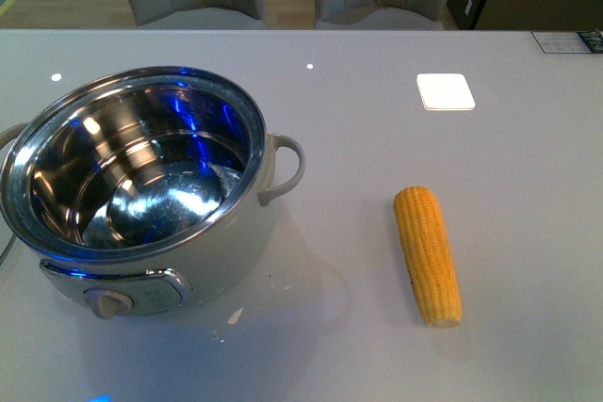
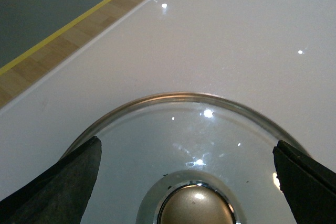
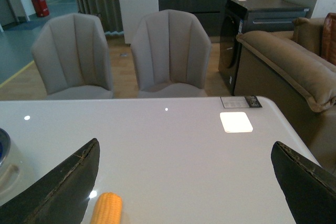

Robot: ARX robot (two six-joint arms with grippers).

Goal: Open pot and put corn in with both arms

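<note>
The cream-white pot (image 1: 236, 261) stands open at the left of the table in the front view, its steel interior bare. Its side handle (image 3: 8, 174) shows in the right wrist view. The yellow corn (image 1: 429, 253) lies on the table to the pot's right. Its tip (image 3: 106, 208) shows in the right wrist view. The glass lid (image 2: 157, 129) with its metal knob (image 2: 197, 209) lies flat on the table in the left wrist view. My left gripper (image 2: 189, 174) is open, its fingers on either side above the knob. My right gripper (image 3: 186, 182) is open and empty above the table near the corn. Neither arm shows in the front view.
A white square pad (image 1: 445, 91) lies at the back right of the table. Two grey chairs (image 3: 170, 51) stand behind the far edge. The table's edge (image 2: 79, 59) runs close to the lid, with wood floor beyond. A sofa (image 3: 294, 72) is at the right.
</note>
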